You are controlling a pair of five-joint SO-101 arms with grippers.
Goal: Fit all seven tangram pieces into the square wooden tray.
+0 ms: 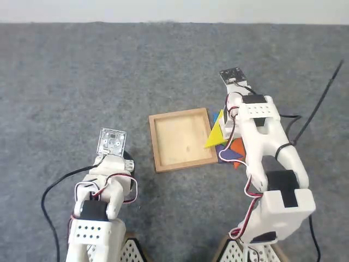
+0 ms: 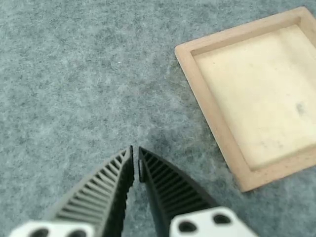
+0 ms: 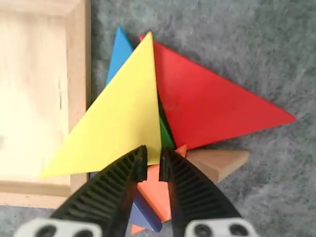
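High camera looking down over my surface (image 1: 82, 71), my wrist cameras facing down close, all sharing the tray (image 1: 180, 113).

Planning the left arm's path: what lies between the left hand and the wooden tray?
Bare grey carpet between left hand and tray, per left wrist view.

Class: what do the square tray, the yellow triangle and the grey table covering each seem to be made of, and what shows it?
Square tray: pale, unfinished-looking wood with faint grain.
Yellow triangle: smooth and evenly coloured, probably painted wood or plastic.
Grey table covering: felt or short carpet, by its fuzzy texture.
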